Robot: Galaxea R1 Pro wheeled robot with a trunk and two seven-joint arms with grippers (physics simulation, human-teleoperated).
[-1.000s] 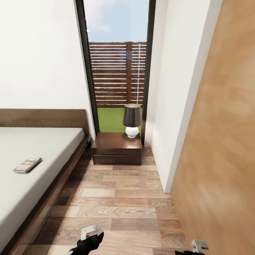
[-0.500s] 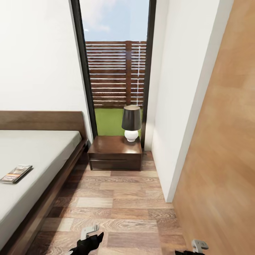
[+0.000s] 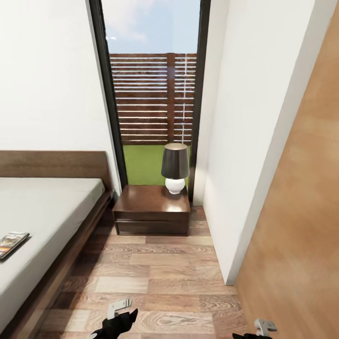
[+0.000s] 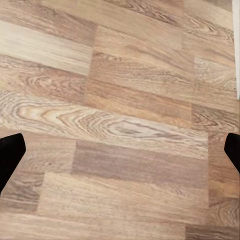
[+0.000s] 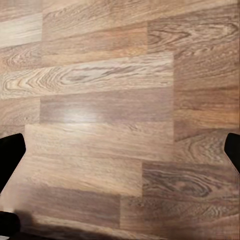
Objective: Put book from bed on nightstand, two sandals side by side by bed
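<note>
1. Head view: the whole picture has slid compared with a second ago, so that's the camera moving, not the furniture. The tall window (image 3: 153,94) sits a bit further left and the brown door (image 3: 301,226) on the right takes up less of the frame.
2. One bed (image 3: 42,221) on the left, off-white mattress, dark frame and headboard. It runs off the left edge more than before.
3. One nightstand (image 3: 151,209) against the window, just beside the bed's head end, now a touch lower in the frame.
4. One lamp (image 3: 175,168) with a dark shade and white base on the nightstand's back right corner.
5. One book (image 3: 10,243) lying flat on the mattress, cut off by the left edge; a second ago it was fully in view.
6. Two grippers at the bottom edge. Left gripper (image 4: 120,150) has its black fingertips at opposite edges of the left wrist view, spread wide, nothing between them but plank floor (image 4: 125,100). Right gripper (image 5: 120,150) is the same story: wide apart, bare floor.
</note>
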